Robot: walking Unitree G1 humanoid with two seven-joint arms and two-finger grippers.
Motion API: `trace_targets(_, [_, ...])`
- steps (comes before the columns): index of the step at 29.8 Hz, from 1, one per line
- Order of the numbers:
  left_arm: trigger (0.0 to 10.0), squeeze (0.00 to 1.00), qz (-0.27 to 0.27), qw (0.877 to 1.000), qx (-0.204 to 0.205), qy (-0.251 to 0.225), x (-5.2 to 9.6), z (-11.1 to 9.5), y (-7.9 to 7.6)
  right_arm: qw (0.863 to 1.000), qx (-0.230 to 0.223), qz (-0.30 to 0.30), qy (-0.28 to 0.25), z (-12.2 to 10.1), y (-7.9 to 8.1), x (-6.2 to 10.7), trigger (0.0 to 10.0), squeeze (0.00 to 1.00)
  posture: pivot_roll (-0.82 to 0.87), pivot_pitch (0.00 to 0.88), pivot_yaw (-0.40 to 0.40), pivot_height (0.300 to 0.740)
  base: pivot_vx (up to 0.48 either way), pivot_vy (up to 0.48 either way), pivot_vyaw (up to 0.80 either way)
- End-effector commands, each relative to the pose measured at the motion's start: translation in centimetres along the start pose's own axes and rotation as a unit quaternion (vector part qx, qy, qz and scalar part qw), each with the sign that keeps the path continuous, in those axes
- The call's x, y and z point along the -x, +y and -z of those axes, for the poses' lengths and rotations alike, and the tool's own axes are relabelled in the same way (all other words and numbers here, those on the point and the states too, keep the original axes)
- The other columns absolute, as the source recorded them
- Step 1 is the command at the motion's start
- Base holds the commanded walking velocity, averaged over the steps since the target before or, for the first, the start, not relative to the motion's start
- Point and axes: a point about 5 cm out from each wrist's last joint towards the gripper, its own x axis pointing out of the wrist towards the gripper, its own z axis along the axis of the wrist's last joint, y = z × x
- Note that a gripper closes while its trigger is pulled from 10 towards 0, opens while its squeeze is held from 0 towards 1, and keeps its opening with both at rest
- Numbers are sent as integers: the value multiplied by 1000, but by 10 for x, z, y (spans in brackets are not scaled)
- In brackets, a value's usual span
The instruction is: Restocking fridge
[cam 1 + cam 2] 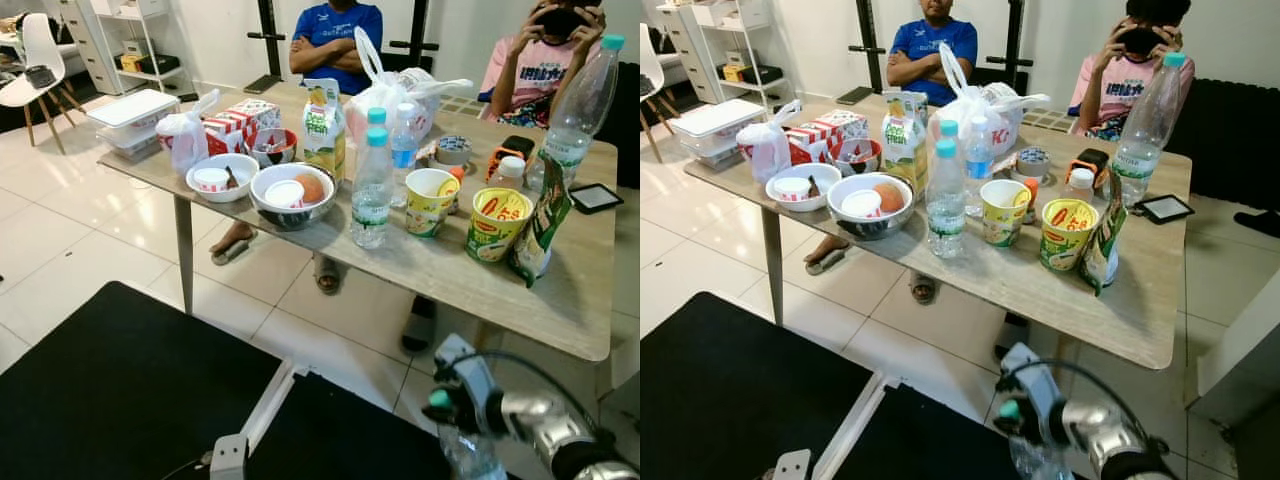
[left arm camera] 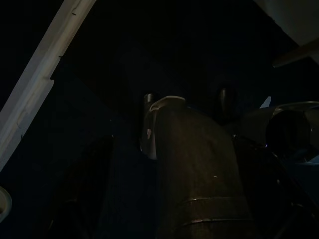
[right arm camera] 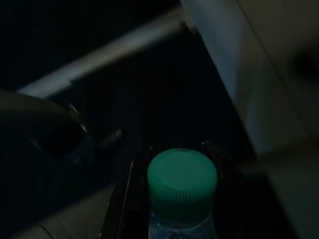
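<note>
My right gripper (image 1: pixel 452 392) is low at the front right, below the table's near edge, shut on a clear water bottle (image 1: pixel 470 455) with a green cap (image 3: pixel 182 181). In the right wrist view the black fingers (image 3: pixel 130 186) flank that cap. On the wooden table (image 1: pixel 500 290) stand two blue-capped water bottles (image 1: pixel 371 190), a juice carton (image 1: pixel 324 125), two noodle cups (image 1: pixel 497 222) and a tall bottle (image 1: pixel 580 100). The left wrist view is very dark, with a dark cylindrical shape (image 2: pixel 197 164) that I cannot identify.
Bowls (image 1: pixel 293 195), a white bag (image 1: pixel 395 90) and a plastic box (image 1: pixel 132 112) crowd the table. Two people (image 1: pixel 335 35) sit behind it. A black surface (image 1: pixel 130 390) with a white bar (image 1: pixel 265 405) lies just before me. White tiled floor runs to the left.
</note>
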Motion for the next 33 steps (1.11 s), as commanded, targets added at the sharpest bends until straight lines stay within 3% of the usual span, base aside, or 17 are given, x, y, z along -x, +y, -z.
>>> trace_targets(1, [10000,0,-9,1000,-8,19,2,8,6,998,-30,51,3,10,-3,-1,10000,0,-43,0,31,740,0,0,0])
trace_targets(2, [10000,0,-9,1000,-8,19,2,8,6,998,-30,51,3,10,-3,-1,10000,0,-43,0,31,740,0,0,0])
trace_targets(4, [10000,0,-13,1000,-12,19,2,8,6,985,-96,145,-4,26,-11,3,10000,0,-45,0,30,740,0,0,0])
trace_targets(8, [10000,0,-15,1000,-13,18,2,8,7,978,-116,174,-6,30,-14,5,10000,0,-45,0,30,740,0,0,0])
trace_targets(13, [10000,0,-26,999,-18,16,2,6,9,936,-222,273,0,56,-22,15,10000,0,-47,0,35,740,0,0,-380])
trace_targets(21, [10000,0,-31,999,-19,15,2,6,9,925,-244,290,24,72,-18,16,10000,0,-46,0,34,740,0,0,-738])
trace_targets(33, [10000,0,-41,999,-32,10,2,4,10,925,-248,278,68,92,3,8,10000,0,-46,0,34,740,0,0,-743])
